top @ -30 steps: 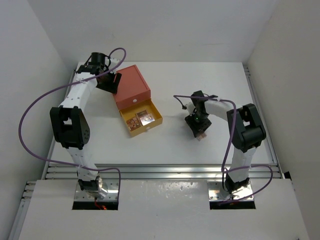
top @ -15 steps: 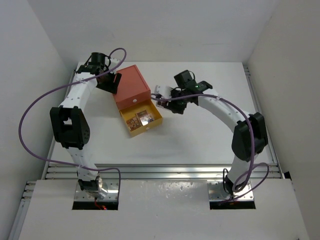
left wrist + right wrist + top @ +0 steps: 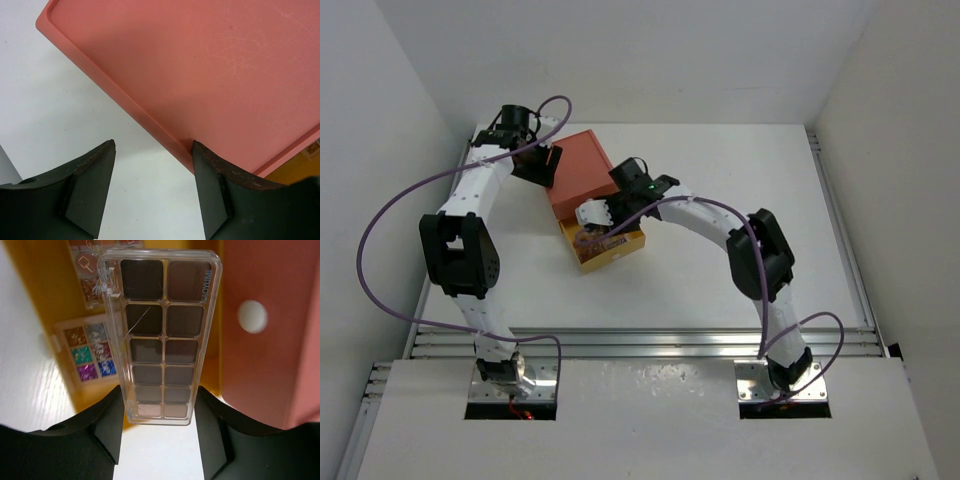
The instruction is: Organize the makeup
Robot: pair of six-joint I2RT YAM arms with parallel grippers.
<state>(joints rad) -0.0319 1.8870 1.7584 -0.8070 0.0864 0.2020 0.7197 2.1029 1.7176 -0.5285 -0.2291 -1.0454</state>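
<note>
My right gripper (image 3: 159, 407) is shut on the long rectangular eyeshadow palette (image 3: 160, 335), a clear case with brown pans. It holds the palette above the open yellow drawer (image 3: 42, 295). In the top view the right gripper (image 3: 593, 216) is over the drawer's (image 3: 634, 241) back part. A square palette with colourful pans (image 3: 86, 352) and another square palette (image 3: 91, 277) lie in the drawer. My left gripper (image 3: 152, 146) is open and empty at the orange box's (image 3: 210, 65) back left edge. Its right finger (image 3: 212, 185) is against the box rim.
The orange box (image 3: 582, 172) stands at the back left with its drawer pulled out toward the front. A white knob (image 3: 251, 316) is on the box's orange front. White walls close in the table on three sides.
My right arm has swung from the right side of the table leftward with the long palette, to above the open drawer. The left arm has not moved.
</note>
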